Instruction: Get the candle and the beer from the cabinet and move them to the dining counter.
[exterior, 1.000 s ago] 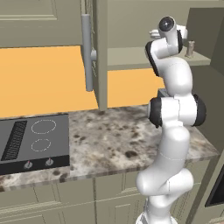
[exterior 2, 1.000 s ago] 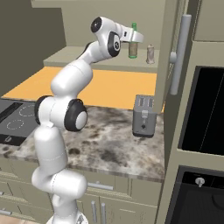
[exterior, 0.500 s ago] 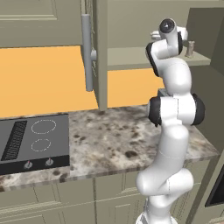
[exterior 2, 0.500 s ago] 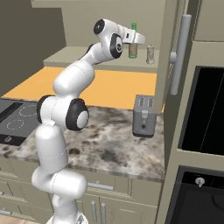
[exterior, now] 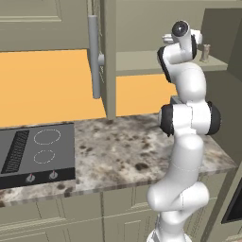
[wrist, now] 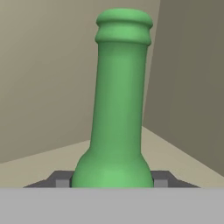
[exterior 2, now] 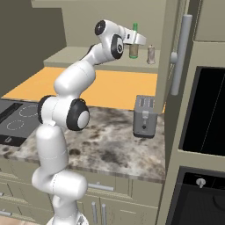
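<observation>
Hand view puts your gripper (wrist: 112, 183) pinched around the slim green glass bottle (wrist: 117, 109); jerk back and it tips inside the grey-beige cabinet (exterior 2: 94, 59).

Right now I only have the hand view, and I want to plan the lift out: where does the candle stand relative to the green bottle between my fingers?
Observer: The candle stands on the same cabinet shelf, apart from the beer, on the side toward the open door.
Operator: Is the bottle off the shelf?
Observer: It doesn't look so. In the right base view it stands upright with its base apparently on the shelf, and the gripper is at its body.
Operator: Anything below if it slips?
Observer: A toaster sits on the worktop under that end of the shelf.
</observation>
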